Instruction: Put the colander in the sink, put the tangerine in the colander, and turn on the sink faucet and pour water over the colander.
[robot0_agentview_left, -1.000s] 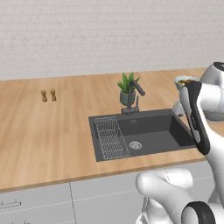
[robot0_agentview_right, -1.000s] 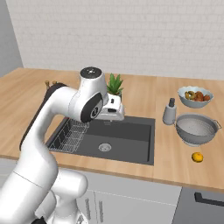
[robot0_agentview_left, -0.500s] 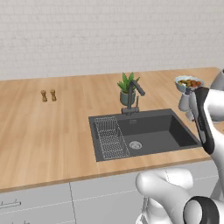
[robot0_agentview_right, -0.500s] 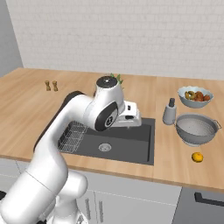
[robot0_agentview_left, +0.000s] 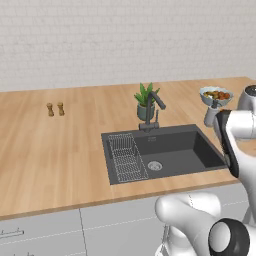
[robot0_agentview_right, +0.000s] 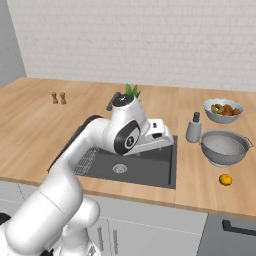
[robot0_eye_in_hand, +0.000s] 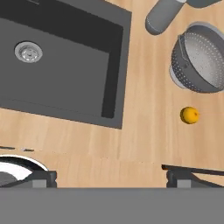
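Observation:
The colander (robot0_agentview_right: 224, 148) stands upright on the wooden counter right of the sink (robot0_agentview_right: 150, 172), and it also shows in the hand view as the colander (robot0_eye_in_hand: 203, 57). The tangerine (robot0_agentview_right: 225, 179) lies on the counter just in front of it, apart from it; the hand view has the tangerine (robot0_eye_in_hand: 190, 115) below the colander. My gripper (robot0_eye_in_hand: 111, 178) is open wide and empty, hanging over the counter by the sink's (robot0_eye_in_hand: 65, 65) right edge. In the right base view my hand (robot0_agentview_right: 160, 131) is above that edge. The sink faucet (robot0_agentview_left: 152, 107) stands behind the basin (robot0_agentview_left: 170, 150), with no water running.
A grey shaker (robot0_agentview_right: 193, 128) and a bowl of fruit (robot0_agentview_right: 223, 110) stand behind the colander. A potted plant (robot0_agentview_left: 145, 101) sits beside the faucet. A wire rack (robot0_agentview_left: 126, 157) fills the sink's left part, with the drain (robot0_eye_in_hand: 28, 51) beside it. Two small wooden shakers (robot0_agentview_left: 55, 109) stand far left.
My arm has swung to the right, from over the middle of the sink to its right edge. The gripper has stayed open. Nothing on the counter has moved.

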